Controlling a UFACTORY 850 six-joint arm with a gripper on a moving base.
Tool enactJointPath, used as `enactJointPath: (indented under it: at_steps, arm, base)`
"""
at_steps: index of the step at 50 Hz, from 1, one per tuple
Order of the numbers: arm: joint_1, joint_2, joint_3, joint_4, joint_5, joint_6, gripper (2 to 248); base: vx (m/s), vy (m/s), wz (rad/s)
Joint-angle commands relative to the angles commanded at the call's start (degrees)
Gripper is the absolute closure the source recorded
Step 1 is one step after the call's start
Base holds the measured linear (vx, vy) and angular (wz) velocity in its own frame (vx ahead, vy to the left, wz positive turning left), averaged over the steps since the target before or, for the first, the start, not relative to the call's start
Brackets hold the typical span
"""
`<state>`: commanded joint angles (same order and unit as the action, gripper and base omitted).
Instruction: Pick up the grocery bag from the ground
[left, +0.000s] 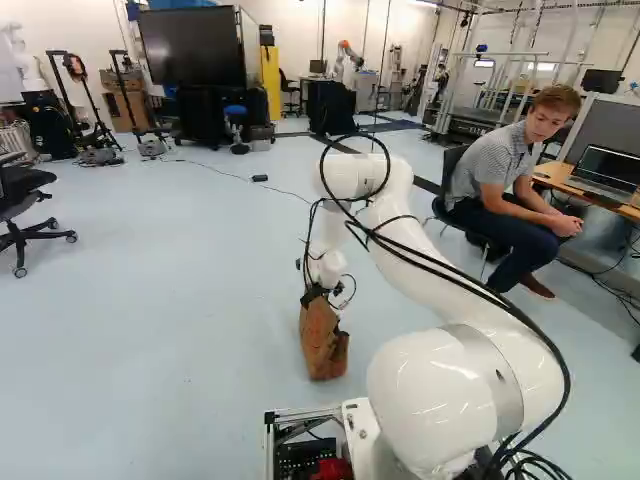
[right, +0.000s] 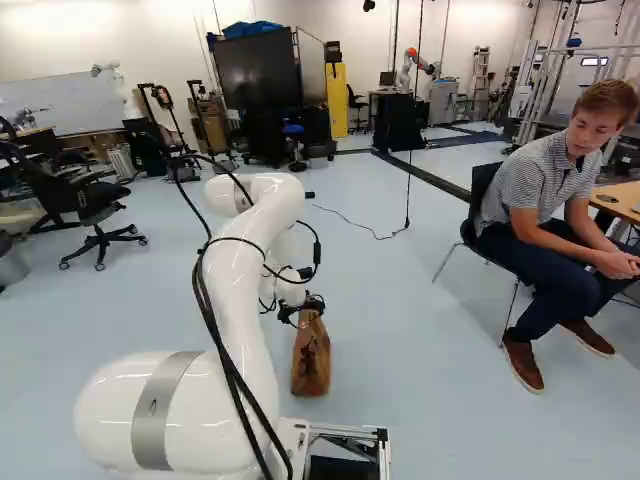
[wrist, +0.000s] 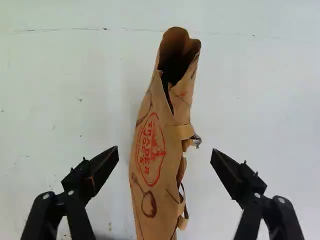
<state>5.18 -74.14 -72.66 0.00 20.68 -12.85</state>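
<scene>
Right base view | office chair (right: 98, 200) at left | cable (right: 377, 237) ahead | jaws apart, bag (right: 311, 362) between

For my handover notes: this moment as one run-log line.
end effector: open | grocery bag: standing on floor, between fingers, gap each side | grip: none yet

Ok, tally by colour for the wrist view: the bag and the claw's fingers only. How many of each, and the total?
Brown: 1, the grocery bag
Black: 2, the claw fingers, standing open with the bag untouched by either
Total: 3
</scene>
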Motion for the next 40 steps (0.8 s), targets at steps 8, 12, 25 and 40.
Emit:
enactJointPath:
  at_steps: [8,12,25,40]
  arm:
    - [0.00,-1.70,-1.44,0.00,0.00,0.00,3]
    - [0.00,-2.55,-2.17,0.00,0.00,0.00,3]
    - [0.00,-5.32,-4.59,0.00,0.00,0.00,3]
    - [0.00,-8.53,-7.50,0.00,0.00,0.00,3]
  base:
    - [0.000,0.000,0.000]
    - [0.000,0.000,0.000]
    - [0.000,0.000,0.000]
    - [0.000,0.000,0.000]
